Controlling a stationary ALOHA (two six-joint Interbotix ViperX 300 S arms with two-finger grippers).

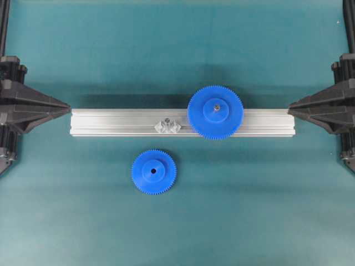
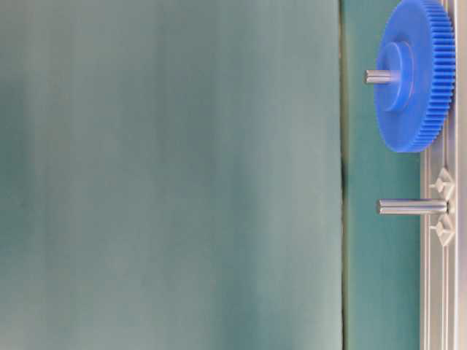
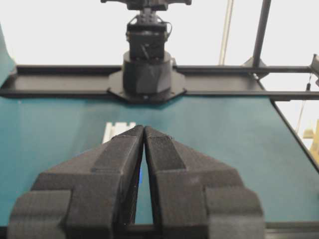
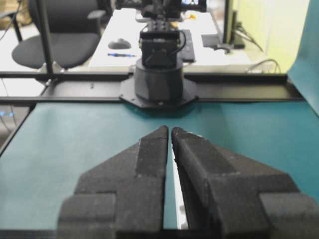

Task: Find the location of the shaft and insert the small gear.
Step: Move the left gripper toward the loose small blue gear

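Lying below-left of the upright shaft (image 1: 165, 121), the small gear (image 1: 153, 172) sits nearer the left gripper (image 1: 67, 105) — both grippers closed, empty.

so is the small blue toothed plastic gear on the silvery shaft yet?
No. Small blue gear lies flat on the mat; silvery shaft stands bare.

We find no writing, label, brand, number or sign that can be read in any of the views.
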